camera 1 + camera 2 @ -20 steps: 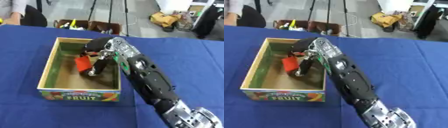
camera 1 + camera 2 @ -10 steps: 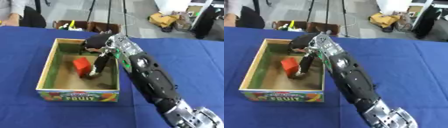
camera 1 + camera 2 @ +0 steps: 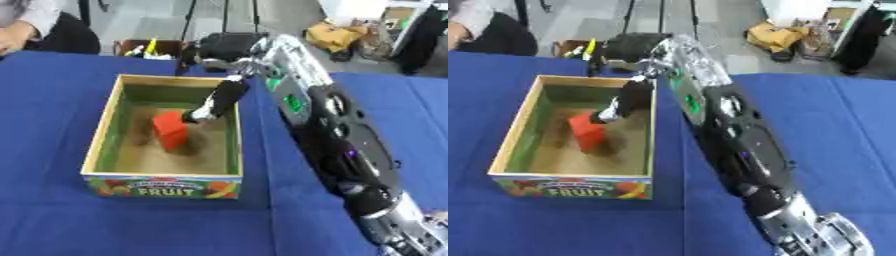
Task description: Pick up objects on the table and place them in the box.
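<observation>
Right hand over the box, block inside.
Red rectangular block stands on the floor of the open wooden box with "FRUIT" label on blue table cloth. Right hand fingers straight, pointing nearly sideways, thumb tip above the block's top; contact unclear.

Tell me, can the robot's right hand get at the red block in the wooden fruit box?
Probably yes. The right hand hangs over the open-topped wooden fruit box, its thumb tip above the red block, nothing between.
</observation>
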